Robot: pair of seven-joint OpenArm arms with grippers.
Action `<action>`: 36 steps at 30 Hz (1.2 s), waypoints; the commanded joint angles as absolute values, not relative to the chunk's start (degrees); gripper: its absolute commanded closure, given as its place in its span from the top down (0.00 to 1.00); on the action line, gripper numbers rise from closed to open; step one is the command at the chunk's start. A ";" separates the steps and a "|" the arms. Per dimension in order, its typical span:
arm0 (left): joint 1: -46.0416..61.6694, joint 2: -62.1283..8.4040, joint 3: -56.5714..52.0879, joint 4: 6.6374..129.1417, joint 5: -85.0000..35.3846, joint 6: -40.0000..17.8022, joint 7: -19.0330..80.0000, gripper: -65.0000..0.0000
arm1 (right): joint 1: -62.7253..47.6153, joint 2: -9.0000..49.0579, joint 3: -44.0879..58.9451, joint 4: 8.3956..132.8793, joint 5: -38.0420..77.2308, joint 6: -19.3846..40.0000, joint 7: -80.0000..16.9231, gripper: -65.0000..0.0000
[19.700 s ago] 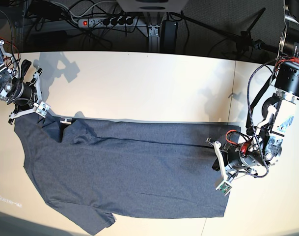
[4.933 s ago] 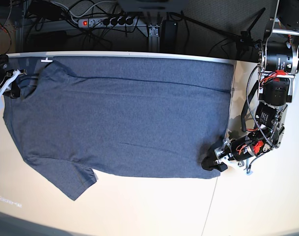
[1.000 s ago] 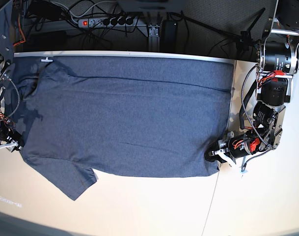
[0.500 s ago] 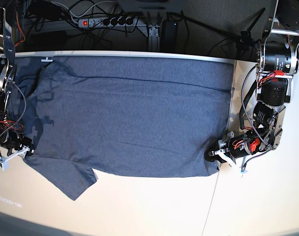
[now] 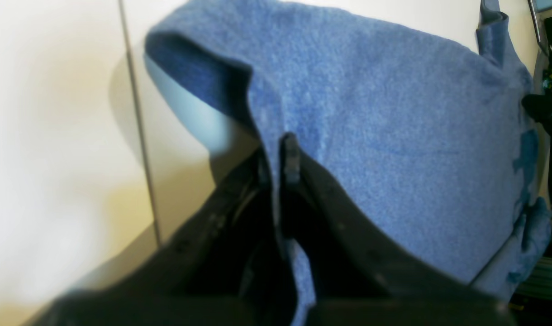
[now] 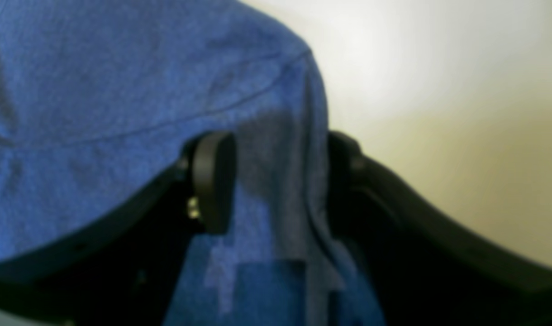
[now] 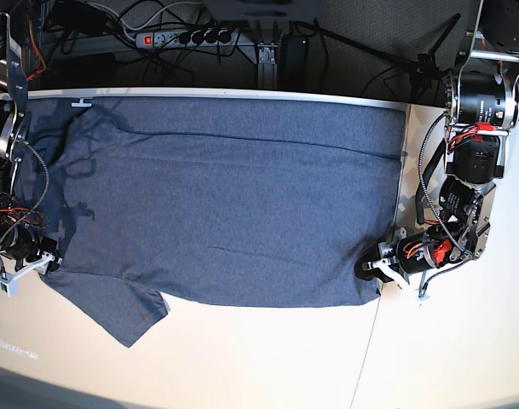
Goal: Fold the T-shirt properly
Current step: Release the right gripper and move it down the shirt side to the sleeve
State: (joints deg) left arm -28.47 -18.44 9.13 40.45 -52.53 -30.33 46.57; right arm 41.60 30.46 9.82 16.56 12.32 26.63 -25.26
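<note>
Two arms flank a pale tabletop [image 7: 242, 358], whose bare front strip lies nearest, crossed by a thin seam running toward the front edge. Just beyond that strip lies the T-shirt [image 7: 225, 196], heathered blue-grey and plain on the side facing up, spread flat and wide across most of the surface, its far edge running along the back rim of the tabletop. One short sleeve [image 7: 127, 311] pokes out toward the front on the base view's left.

At the shirt's near corner on the base view's right, the left claw [image 7: 371, 274] sits low at the tabletop, its forearm bent down from a tall upright joint stack with red wiring. Its wrist camera shows the left claw [image 5: 278, 156] pinched tight on a thin fold of the T-shirt [image 5: 393, 136], the cloth rising in a small peak beside it.

On the opposite side, at the sleeve end, the right claw [image 7: 25, 264] reaches in low from the tabletop's edge, cables trailing above it. Up close, the right claw [image 6: 276, 181] stands with its jaws apart, a bunched ridge of the T-shirt [image 6: 122, 90] lying between them; whether the pads actually press the cloth I cannot tell.

Farthest back, behind the tabletop, a power strip [image 7: 187, 37] with a red switch lies among dark tangled cables.
</note>
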 commanded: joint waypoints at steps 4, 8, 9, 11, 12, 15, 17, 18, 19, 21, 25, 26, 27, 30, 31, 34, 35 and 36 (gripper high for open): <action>-29.85 -19.05 9.04 41.10 -51.57 -31.79 47.66 0.00 | 42.37 30.74 9.63 16.56 11.31 27.16 -25.54 0.48; -29.85 -19.05 9.04 41.08 -51.57 -31.77 47.66 0.00 | 42.57 30.74 9.61 16.71 11.29 27.18 -24.60 0.48; -29.85 -19.05 9.04 41.08 -51.57 -31.77 47.66 0.00 | 42.57 30.72 9.61 16.71 11.29 27.18 -24.53 0.48; -29.85 -19.05 9.04 41.08 -51.57 -31.77 47.66 0.00 | 42.54 30.72 9.61 16.71 11.31 27.20 -24.38 0.48; -29.85 -19.05 9.04 41.10 -51.57 -31.77 47.66 0.00 | 42.54 30.72 9.61 16.73 11.31 27.20 -24.38 0.48; -29.85 -19.05 9.04 41.08 -51.57 -31.77 47.66 0.00 | 42.57 30.74 9.63 16.73 10.17 27.20 -23.46 0.48; -29.85 -19.05 9.04 41.08 -51.55 -31.79 47.66 0.00 | 42.54 30.74 9.61 16.78 7.70 27.20 -22.20 0.48; -29.85 -19.07 9.04 41.08 -51.53 -31.77 47.66 0.00 | 42.54 30.74 9.61 16.78 6.74 27.20 -21.67 0.48; -29.85 -19.07 9.04 41.08 -51.44 -31.77 47.66 0.00 | 42.54 30.74 9.61 16.78 6.15 27.18 -21.37 0.48; -29.85 -19.05 9.04 41.08 -51.29 -31.77 47.68 0.00 | 42.52 30.74 9.61 16.78 6.22 27.18 -21.37 0.48; -29.85 -19.05 9.04 41.10 -51.31 -31.77 47.66 0.00 | 42.50 30.74 9.61 16.78 6.20 27.18 -21.39 0.45; -29.85 -19.05 9.04 41.08 -51.31 -31.77 47.66 0.00 | 42.48 30.74 9.61 16.78 6.20 27.18 -21.39 0.42; -29.85 -19.05 9.04 41.08 -51.31 -31.77 47.66 0.00 | 42.48 30.74 9.61 16.78 6.20 27.18 -21.37 0.38; -29.85 -19.05 9.04 41.08 -51.31 -31.77 47.66 0.00 | 42.50 30.76 9.61 16.78 6.20 27.18 -19.31 0.31; -29.85 -19.05 9.04 41.10 -51.29 -31.77 47.66 0.00 | 42.50 30.76 9.63 16.78 6.20 27.18 -18.57 0.30; -29.85 -19.05 9.04 41.10 -51.20 -31.77 47.66 0.00 | 42.50 30.76 9.63 16.78 6.17 27.18 -16.25 0.24; -29.85 -19.05 9.04 41.10 -51.09 -31.77 47.66 0.00 | 42.50 30.76 9.63 16.78 6.17 27.18 -15.88 0.21; -29.85 -19.07 9.04 41.08 -51.07 -31.77 47.66 0.00 | 42.50 30.76 9.63 16.78 6.15 27.18 -15.38 0.17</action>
